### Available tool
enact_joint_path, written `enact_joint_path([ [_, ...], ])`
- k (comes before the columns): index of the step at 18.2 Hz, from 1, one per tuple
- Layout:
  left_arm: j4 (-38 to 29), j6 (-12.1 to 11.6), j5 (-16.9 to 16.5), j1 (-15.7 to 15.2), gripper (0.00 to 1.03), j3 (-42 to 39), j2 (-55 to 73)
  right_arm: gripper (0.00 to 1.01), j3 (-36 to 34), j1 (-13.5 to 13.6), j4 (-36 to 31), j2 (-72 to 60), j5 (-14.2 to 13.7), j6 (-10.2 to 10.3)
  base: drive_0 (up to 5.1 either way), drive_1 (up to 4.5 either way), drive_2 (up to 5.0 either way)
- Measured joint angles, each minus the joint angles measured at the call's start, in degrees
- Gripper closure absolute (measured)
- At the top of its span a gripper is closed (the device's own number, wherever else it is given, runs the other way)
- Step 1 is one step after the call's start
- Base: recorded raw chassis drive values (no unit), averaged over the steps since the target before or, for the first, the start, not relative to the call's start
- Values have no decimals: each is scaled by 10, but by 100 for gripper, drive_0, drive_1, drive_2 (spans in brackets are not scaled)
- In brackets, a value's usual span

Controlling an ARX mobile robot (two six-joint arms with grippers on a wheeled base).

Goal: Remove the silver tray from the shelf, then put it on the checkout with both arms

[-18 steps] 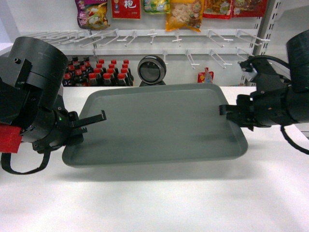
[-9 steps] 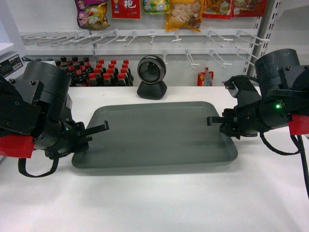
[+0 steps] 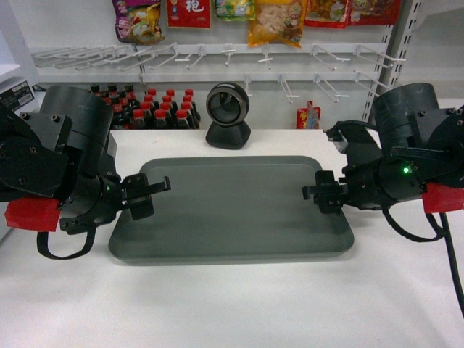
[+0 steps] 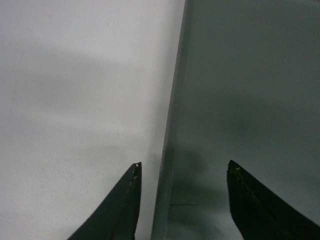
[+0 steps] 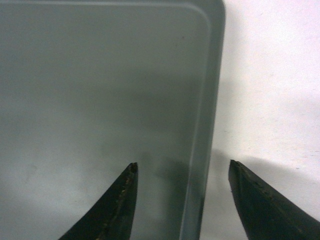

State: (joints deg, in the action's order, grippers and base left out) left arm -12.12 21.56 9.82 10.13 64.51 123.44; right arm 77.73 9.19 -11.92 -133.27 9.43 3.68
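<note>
resting flat on the white checkout (image 3: pixel 239 304) near the scanner (image 3: pixel 228 116), the silver tray (image 3: pixel 232 206) seems delivered, both the left gripper (image 3: pixel 145 194) and right gripper (image 3: pixel 320 196) spread wide astride its short rims, so retreating outward likely comes next.

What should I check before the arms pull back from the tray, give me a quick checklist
1. Silver tray lying flat on the checkout: ok.
2. Left gripper open, fingers either side of the tray's rim without clamping it: ok.
3. Right gripper open, straddling the opposite rim: ok.
4. Tray clear of the scanner behind it: ok.
5. Whole tray supported, well in from the counter's front edge: ok in the head view.
6. Fingers fully free of the rim, not touching it: cannot tell.
</note>
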Motion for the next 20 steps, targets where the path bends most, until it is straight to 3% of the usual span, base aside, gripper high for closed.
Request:
enact_joint_path([
  [2,-105,-8,-41,6,36,-63,-73,31,-5,-7,-11,21,-4,8,0,0,0],
  [3,-143,-13,-40,12,29,-87,-117,32,-31,-7,-131,20,-44,4,0,0,0],
  [4,-312,-59,-7,17,37,-128,-156,43,-89,-10,-298,24,-120,-10,0,0,0],
  [5,-424,-113,-1,13,48,-176,-191,54,-179,-10,-423,47,-156,-19,0,0,0],
  [6,-492,-155,-3,2,59,-238,-212,65,-257,-18,-520,73,-159,-24,0,0,0],
  [8,-540,-191,-12,-26,83,-348,-245,89,-371,-37,-621,173,-158,-29,0,0,0],
  [9,-548,-198,-19,-32,94,-379,-280,100,-414,-40,-624,222,-152,-31,0,0,0],
  [10,-556,-203,-30,-35,102,-410,-327,99,-464,-41,-622,256,-145,-33,0,0,0],
  [15,-523,-205,-55,-62,102,-530,-466,99,-622,-59,-620,417,-126,-33,0,0,0],
  [16,-513,-205,-61,-64,102,-542,-495,99,-644,-78,-619,444,-96,-33,0,0,0],
  [17,-494,-206,-94,-90,102,-560,-527,99,-666,-93,-612,477,-96,-33,0,0,0],
  [18,-477,-206,-91,-103,102,-573,-550,99,-683,-96,-599,510,-98,-33,0,0,0],
  [20,-443,-206,-99,-100,102,-593,-612,99,-709,-94,-563,573,-96,-33,0,0,0],
])
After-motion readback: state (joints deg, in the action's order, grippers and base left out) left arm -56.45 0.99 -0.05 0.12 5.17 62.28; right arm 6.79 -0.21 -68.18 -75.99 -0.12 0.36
